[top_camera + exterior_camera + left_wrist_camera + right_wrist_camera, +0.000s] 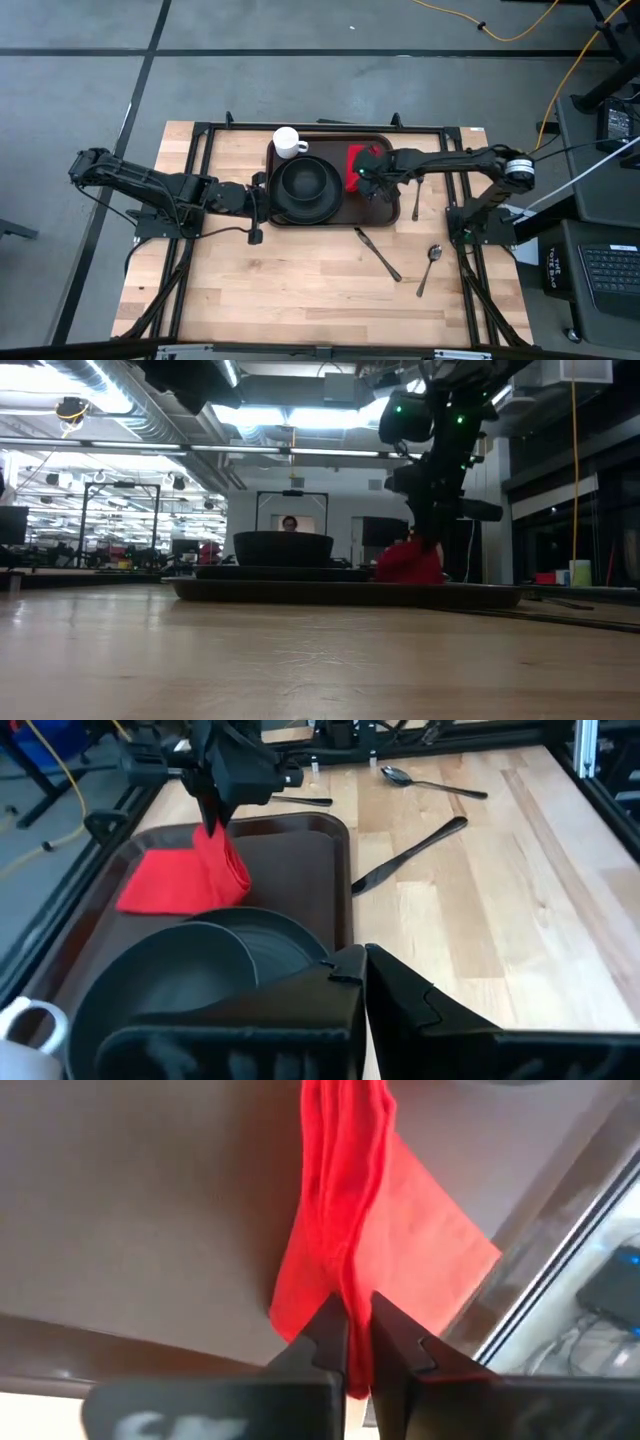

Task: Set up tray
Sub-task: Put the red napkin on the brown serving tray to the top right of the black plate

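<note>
The right claw (358,1325) pinches the red napkin (345,1230) above the tray (352,214); the left claw (362,970), narrowed, rests at the plate (306,190).

Grey floor (90,90) crossed by dark lines is filling the upper frame, with yellow cables (500,25) trailing at upper right. Ceiling lights (300,415) are glowing above distant workstations.

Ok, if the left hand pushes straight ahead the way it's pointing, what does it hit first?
Most likely the tray's front edge or the knife beside it, directly ahead of the left hand; the black bowl and the red napkin lie off to the left.
</note>
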